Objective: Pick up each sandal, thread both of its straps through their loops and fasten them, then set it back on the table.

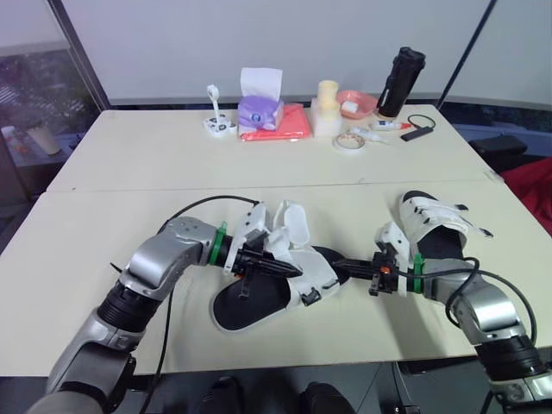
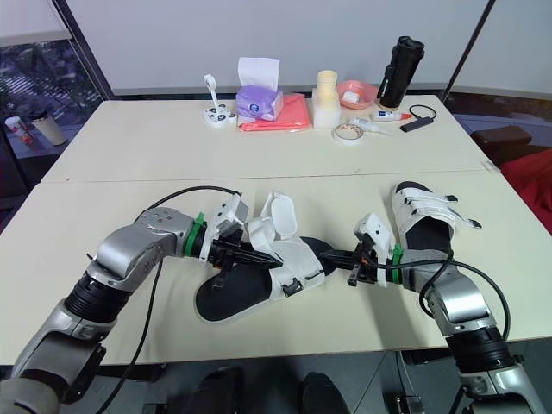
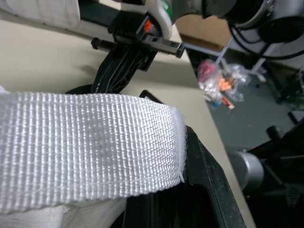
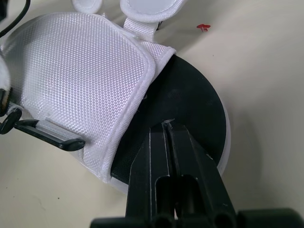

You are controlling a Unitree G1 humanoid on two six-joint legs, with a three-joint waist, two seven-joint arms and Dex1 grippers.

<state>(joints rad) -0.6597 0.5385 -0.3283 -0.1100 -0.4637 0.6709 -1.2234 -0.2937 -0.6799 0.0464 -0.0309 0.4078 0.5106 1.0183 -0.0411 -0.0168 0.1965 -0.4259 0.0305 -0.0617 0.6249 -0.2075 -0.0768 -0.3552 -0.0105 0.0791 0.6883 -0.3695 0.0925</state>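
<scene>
Trouble could come from slipping. The left fingers are clamped on the white strap of the sandal, which lies on the desk under them. The right fingers, pressed together, only push on its black sole, so a pull may drag it.

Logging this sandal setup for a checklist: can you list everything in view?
Tables: two, cream, far table joined to near table.
Sandals: two, white, black soles; near sandal at near table's middle, second sandal to its right.
Tissue box: one, purple, far table.
Cloth: one, red, beside tissue box.
Cylinder: one, pale yellow, beside cloth.
Bowl: one, pink, beside cylinder.
Bottle: one, black, beside bowl.
Tape roll: one, whitish, before bowl.
Cable: one, black, near bottle.
Left tool: one, black, over near sandal.
Right tool: one, black, shut, on near sandal's sole.
</scene>
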